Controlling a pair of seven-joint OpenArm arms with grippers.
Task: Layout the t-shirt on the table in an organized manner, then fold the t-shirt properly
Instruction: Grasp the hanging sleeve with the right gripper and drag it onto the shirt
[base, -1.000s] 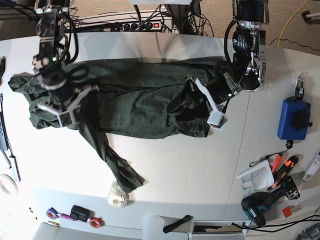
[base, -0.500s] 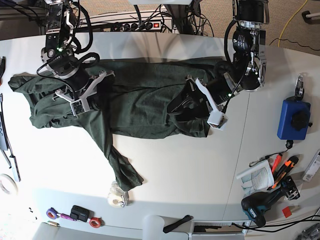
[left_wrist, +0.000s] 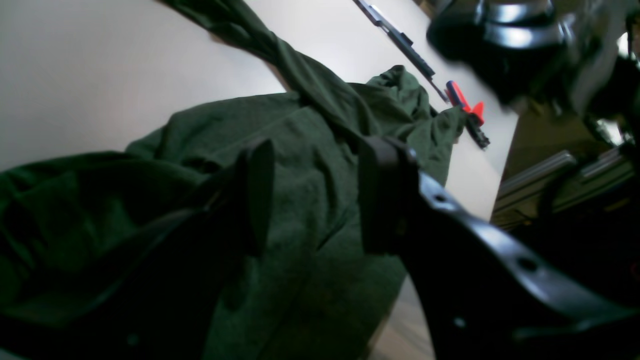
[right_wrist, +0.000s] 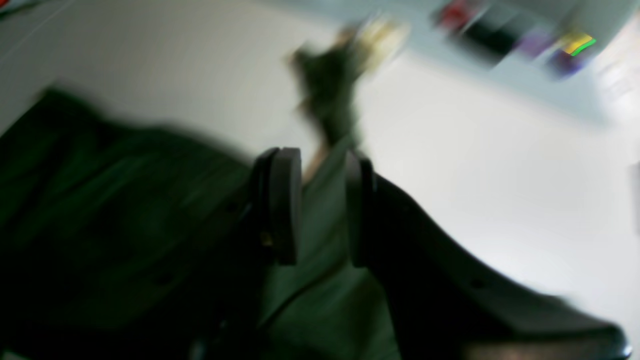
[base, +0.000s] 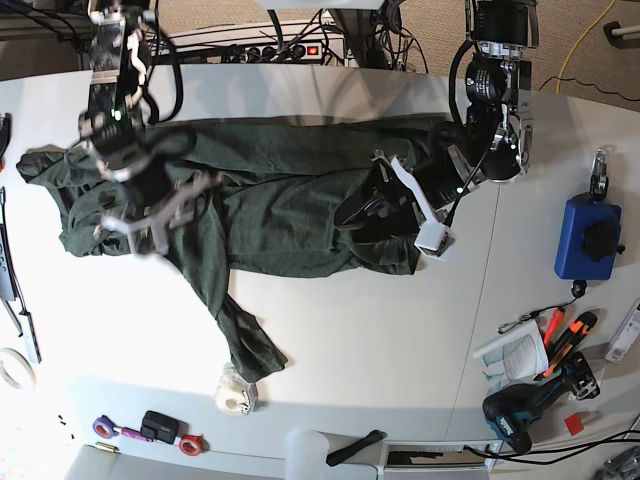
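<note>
The dark green t-shirt (base: 280, 200) lies spread across the white table (base: 360, 330), rumpled, with one long sleeve (base: 235, 330) trailing toward the front edge. My right gripper (base: 150, 215) hovers over the shirt's left part, near where that sleeve starts. Its wrist view is blurred; the fingers (right_wrist: 285, 205) stand a narrow gap apart with green cloth (right_wrist: 322, 200) showing between them. My left gripper (base: 385, 205) hovers over the shirt's right part. Its fingers (left_wrist: 257, 195) are partly open over the fabric (left_wrist: 310, 165), holding nothing.
A blue pouch (base: 585, 235) lies at the right. Hand tools (base: 555, 340) and a drill (base: 520, 410) lie at the front right. A tape roll (base: 235, 395) sits by the sleeve end. Small items (base: 150, 428) lie at the front left. A red-handled tool (left_wrist: 467, 105) lies beyond the shirt.
My right gripper swung up toward the back of the shirt, then came back down and forward over its left part. The sleeve shifted slightly. My left arm has not moved.
</note>
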